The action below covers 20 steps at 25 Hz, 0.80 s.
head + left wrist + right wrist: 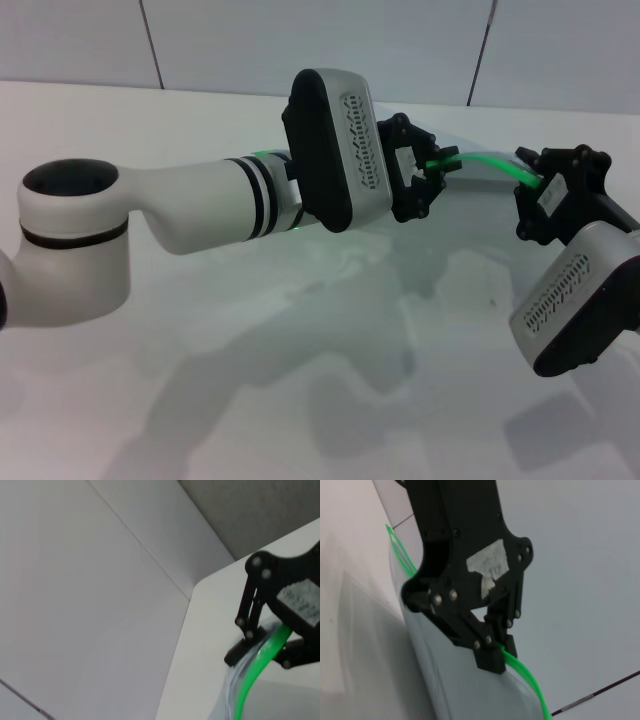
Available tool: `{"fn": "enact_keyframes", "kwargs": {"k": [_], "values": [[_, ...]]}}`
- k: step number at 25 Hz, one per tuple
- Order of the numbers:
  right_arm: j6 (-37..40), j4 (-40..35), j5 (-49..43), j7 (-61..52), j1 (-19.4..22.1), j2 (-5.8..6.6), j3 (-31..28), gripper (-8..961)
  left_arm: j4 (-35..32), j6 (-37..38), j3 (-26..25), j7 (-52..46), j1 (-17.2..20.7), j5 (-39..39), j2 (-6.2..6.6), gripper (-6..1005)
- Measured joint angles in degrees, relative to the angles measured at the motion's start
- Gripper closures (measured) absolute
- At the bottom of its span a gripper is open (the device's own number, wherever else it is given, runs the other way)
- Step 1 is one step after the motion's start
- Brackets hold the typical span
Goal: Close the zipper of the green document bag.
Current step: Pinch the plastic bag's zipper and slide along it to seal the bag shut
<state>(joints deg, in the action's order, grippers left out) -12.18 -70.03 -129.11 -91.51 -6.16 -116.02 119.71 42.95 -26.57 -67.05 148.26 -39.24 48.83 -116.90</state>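
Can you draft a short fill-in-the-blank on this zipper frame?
1. The zipper strip held between the two grippers is bright ____.
2. The left gripper and the right gripper both grip the bag's ____ edge.
3. In the head view, the strip between them forms an upward ____.

Missing words: green; zipper; arch

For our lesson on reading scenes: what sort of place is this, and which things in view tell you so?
Probably a robot lab or test bench. A bare white table stands before plain panelled walls, and two robot tools, left tool and right tool, hold only the green document bag by its zipper.
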Motion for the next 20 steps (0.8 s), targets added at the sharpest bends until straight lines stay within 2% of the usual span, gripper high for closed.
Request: {"fn": "enact_keyframes", "kwargs": {"k": [11,20], "values": [[-0.3,-0.1,1.3,0.4,0.0,-0.02,-0.3,790,-2.2,1.8,-0.8,0.4,1.1,-1.2,0.26,923],[-3.8,-0.1,1.7,0.2,0.4,-0.05,-0.9,782,-6.2,2.5,-5.9,0.5,3.9,-1.5,0.29,908]]}}
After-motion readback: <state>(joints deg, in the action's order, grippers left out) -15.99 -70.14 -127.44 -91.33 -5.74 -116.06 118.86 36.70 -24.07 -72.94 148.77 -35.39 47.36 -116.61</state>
